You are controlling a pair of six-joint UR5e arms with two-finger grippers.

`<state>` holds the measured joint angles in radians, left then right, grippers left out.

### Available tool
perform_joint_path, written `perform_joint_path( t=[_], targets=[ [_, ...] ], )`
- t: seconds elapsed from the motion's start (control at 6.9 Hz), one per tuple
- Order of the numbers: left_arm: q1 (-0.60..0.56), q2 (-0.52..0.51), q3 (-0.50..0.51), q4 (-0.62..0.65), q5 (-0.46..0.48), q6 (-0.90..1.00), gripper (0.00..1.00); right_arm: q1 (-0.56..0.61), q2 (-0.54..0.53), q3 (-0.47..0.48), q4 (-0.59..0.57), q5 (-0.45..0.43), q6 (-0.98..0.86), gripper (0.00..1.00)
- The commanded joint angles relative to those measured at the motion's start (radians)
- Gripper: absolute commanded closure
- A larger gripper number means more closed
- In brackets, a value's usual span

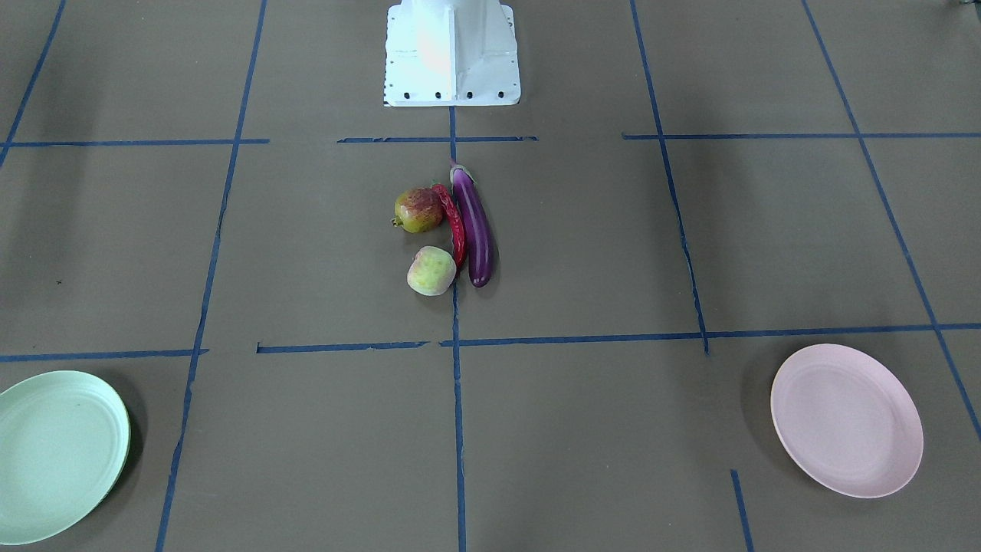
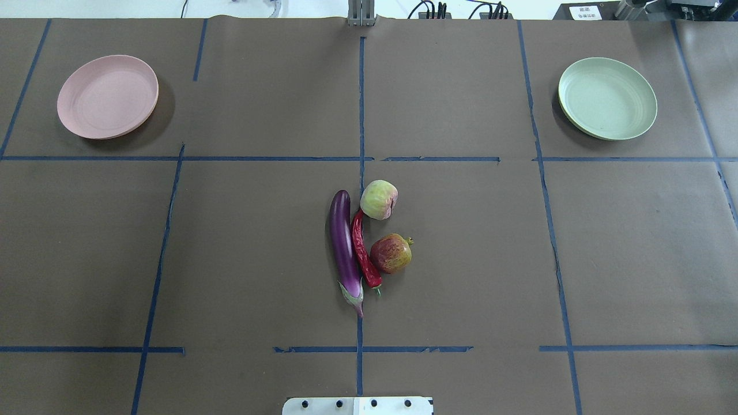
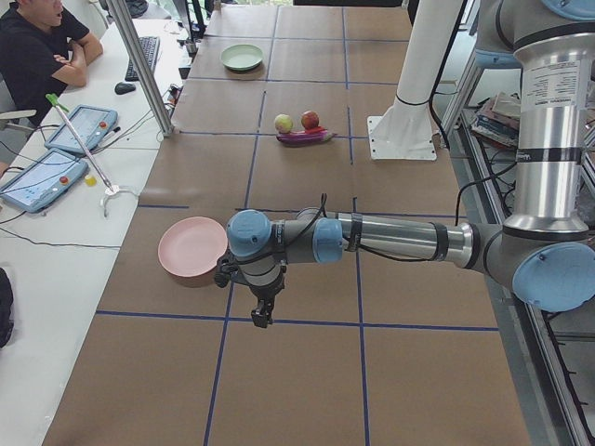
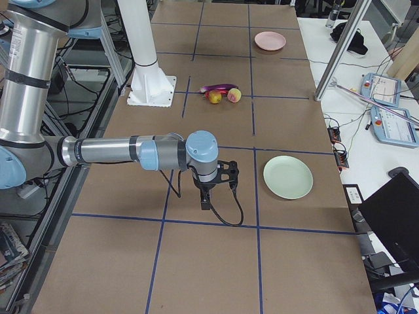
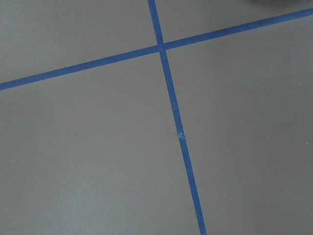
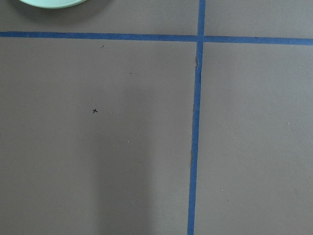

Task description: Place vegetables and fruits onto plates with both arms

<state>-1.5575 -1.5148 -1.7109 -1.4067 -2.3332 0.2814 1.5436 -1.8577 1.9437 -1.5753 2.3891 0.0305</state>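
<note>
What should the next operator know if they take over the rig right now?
Left claw: above bare table near the pink plate; open or shut cannot be told.
Right claw: above bare table near the mint plate; likewise cannot tell.
Eggplant, chili, pale green fruit and red fruit lie clustered mid-table.
Done: nothing; both plates are empty.
Left: all four pieces onto plates.

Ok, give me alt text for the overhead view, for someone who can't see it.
A purple eggplant, a red chili, a pale green fruit and a red fruit sit clustered in the middle of the table. An empty pink plate lies upper left, an empty green plate upper right.
</note>
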Motion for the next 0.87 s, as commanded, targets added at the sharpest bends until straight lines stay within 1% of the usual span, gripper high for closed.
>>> perform_joint_path(
  t=[0.0, 0.72],
  targets=[
    [-0.001, 0.002, -0.006, -0.009, 0.012, 0.004, 0.00, 0.000, 0.000, -0.002, 0.004, 0.001, 0.002, 0.00],
    [-0.003, 0.007, -0.021, -0.003, 0.015, 0.005, 0.00, -0.003, -0.003, -0.005, 0.008, 0.001, 0.003, 0.00]
  ],
)
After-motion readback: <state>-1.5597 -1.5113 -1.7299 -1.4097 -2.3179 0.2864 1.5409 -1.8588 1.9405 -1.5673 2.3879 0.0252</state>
